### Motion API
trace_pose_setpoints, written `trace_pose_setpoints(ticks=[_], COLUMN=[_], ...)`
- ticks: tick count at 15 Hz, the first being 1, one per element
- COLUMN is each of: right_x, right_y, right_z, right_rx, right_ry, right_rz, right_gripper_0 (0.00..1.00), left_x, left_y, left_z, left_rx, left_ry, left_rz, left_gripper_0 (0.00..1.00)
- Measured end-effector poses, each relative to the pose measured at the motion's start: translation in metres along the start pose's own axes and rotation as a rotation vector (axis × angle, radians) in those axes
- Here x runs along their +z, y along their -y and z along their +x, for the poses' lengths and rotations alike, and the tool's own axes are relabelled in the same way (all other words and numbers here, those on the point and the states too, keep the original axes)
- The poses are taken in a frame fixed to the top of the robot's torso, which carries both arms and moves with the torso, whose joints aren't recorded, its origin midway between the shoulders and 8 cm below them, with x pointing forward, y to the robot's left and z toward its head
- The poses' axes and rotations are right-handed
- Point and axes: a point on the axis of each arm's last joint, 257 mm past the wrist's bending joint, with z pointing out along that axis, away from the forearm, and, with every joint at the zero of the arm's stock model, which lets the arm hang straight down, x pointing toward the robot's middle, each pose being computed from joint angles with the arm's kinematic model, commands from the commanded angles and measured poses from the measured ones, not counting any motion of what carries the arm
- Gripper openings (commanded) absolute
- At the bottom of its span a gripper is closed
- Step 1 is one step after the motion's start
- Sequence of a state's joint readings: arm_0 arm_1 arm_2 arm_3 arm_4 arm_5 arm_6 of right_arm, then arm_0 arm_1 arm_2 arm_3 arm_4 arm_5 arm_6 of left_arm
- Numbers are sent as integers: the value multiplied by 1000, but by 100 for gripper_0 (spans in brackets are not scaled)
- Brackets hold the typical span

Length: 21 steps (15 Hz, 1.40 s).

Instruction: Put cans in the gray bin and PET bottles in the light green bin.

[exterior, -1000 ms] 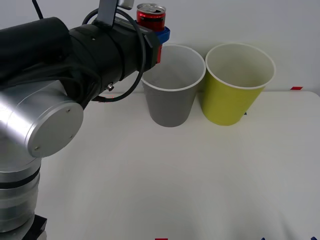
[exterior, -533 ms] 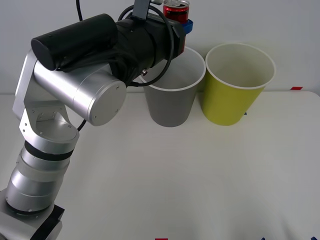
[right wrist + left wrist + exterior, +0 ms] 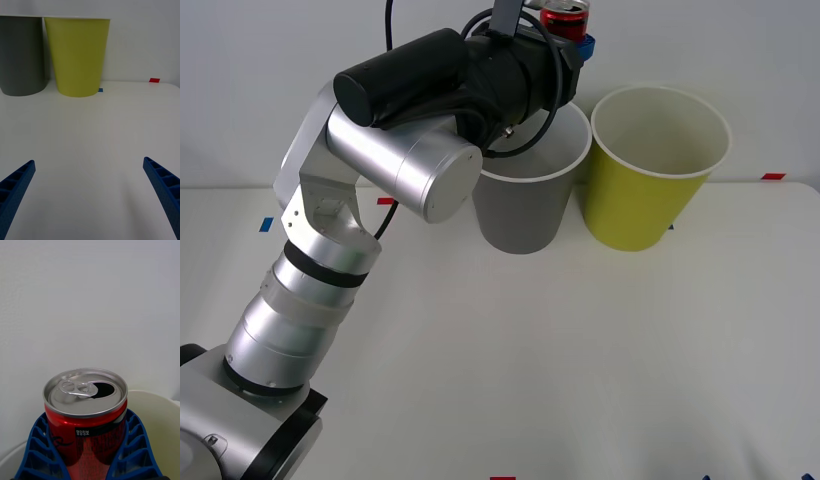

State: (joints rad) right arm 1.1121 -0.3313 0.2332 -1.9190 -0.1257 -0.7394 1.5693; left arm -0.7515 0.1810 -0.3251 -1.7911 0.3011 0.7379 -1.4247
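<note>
A white table (image 3: 580,350) stands against a pale wall; two tall tapered bins sit side by side at its far edge, their rims almost touching. The gray bin (image 3: 525,205) is on the left, the light green bin (image 3: 645,190) on the right; both have white rims and pale insides.

The robot's left arm, silver and black, reaches up from the lower left and across to the bins; the left gripper (image 3: 568,32) is raised above the gray bin's open mouth, toward its back rim. Its blue ribbed fingers (image 3: 37,444) are closed around a small red drink can (image 3: 86,416); the can is upright, its silver top showing, the pull tab pushed in and the drinking hole open. In the left wrist view a curve of pale bin rim shows beneath and behind the can.

The right gripper (image 3: 90,195) hangs low over bare table, well apart from the bins and facing them; its two blue fingers are spread wide, with nothing between them. Small red and blue tape marks dot the tabletop.
</note>
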Motion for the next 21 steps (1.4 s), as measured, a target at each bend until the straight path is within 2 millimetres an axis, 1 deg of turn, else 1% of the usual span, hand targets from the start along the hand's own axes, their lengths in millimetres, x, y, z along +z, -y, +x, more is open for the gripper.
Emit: trace_pose_setpoints(ticks=[3, 7, 10, 21], right_x=[0, 0, 0, 0], right_y=[0, 0, 0, 0], right_z=[0, 0, 0, 0], right_rx=[0, 0, 0, 0], right_ry=[0, 0, 0, 0], right_rz=[0, 0, 0, 0], right_gripper_0=[100, 100, 100, 100], left_x=[11, 19, 23, 21], left_y=[-12, -11, -15, -34], left_z=[10, 18, 24, 29], left_rx=[-2, -17, -9, 29], left_ry=[20, 21, 21, 12], left_rz=[-25, -30, -45, -88], left_gripper_0=[11, 11, 11, 11])
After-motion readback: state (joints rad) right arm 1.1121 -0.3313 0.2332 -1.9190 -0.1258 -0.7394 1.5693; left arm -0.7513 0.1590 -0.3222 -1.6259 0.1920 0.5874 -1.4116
